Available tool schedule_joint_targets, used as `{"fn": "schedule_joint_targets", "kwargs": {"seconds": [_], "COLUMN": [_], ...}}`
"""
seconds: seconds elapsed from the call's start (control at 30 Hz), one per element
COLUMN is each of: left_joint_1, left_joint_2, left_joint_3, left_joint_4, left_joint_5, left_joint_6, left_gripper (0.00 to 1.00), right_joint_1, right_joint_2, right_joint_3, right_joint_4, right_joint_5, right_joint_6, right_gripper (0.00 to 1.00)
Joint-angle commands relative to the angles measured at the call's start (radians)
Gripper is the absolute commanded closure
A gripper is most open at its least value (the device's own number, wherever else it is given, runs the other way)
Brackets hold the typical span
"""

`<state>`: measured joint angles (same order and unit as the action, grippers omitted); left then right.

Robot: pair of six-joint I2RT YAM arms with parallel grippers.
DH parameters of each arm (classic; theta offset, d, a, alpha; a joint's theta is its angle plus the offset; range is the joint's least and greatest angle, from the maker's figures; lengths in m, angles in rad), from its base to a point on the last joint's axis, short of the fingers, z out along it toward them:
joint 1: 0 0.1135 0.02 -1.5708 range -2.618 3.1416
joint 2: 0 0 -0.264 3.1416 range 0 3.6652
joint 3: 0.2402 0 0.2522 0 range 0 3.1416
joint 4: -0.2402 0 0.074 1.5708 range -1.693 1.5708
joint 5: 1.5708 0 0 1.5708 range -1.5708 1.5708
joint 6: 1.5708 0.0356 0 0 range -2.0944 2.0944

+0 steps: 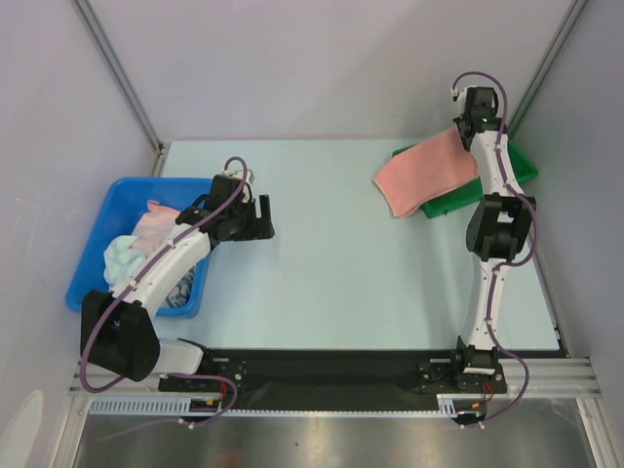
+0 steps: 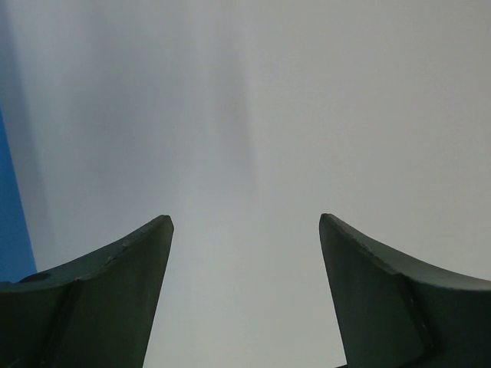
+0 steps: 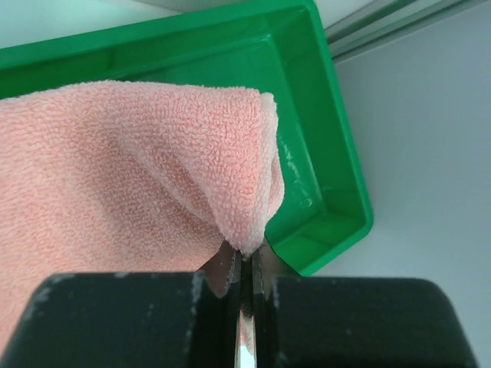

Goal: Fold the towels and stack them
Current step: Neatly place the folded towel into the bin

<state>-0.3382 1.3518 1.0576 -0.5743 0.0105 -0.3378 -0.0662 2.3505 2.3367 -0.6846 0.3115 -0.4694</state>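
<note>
A salmon-pink towel (image 1: 427, 174) hangs over the green tray (image 1: 515, 166) at the far right, with one end drooping past the tray toward the table. My right gripper (image 1: 468, 141) is shut on its corner. In the right wrist view the towel (image 3: 138, 169) bunches into the closed gripper (image 3: 248, 257) above the tray (image 3: 322, 153). More towels lie in the blue bin (image 1: 93, 255): a pink one (image 1: 154, 219), a pale mint one (image 1: 122, 255) and a dark patterned one (image 1: 181, 291). My left gripper (image 1: 265, 216) hovers beside the bin, open and holding nothing (image 2: 245, 222).
The blue bin's edge (image 2: 11, 230) shows at the left of the left wrist view. The left arm reaches over the bin. Grey walls close in the table on the left, back and right.
</note>
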Motion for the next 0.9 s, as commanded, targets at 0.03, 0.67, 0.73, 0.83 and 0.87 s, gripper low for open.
{"fn": "schedule_joint_targets", "kwargs": {"seconds": [0.03,0.67,0.73,0.83,0.87], "left_joint_1": [-0.012,-0.039,-0.039,-0.039,-0.039], "left_joint_2": [-0.043,-0.039,-0.034,-0.028,-0.028], "left_joint_3": [-0.004,0.032,0.027,0.018,0.016], "left_joint_4": [0.044,0.083,0.086,0.093,0.094], "left_joint_5": [0.055,0.184,0.187,0.192,0.195], "left_joint_6": [0.020,0.023,0.025,0.023,0.020], "left_gripper": [0.17,0.15,0.15,0.15,0.15], "right_joint_1": [-0.024,-0.118,-0.119,-0.121,-0.118], "right_joint_2": [0.059,0.242,0.256,0.289,0.296], "right_joint_3": [0.059,0.110,0.108,0.110,0.113], "right_joint_4": [0.161,0.465,0.496,0.554,0.571], "right_joint_5": [0.049,0.037,0.025,0.018,0.043], "right_joint_6": [-0.097,-0.224,-0.229,-0.229,-0.229], "right_gripper": [1.00,1.00,1.00,0.86,0.66]}}
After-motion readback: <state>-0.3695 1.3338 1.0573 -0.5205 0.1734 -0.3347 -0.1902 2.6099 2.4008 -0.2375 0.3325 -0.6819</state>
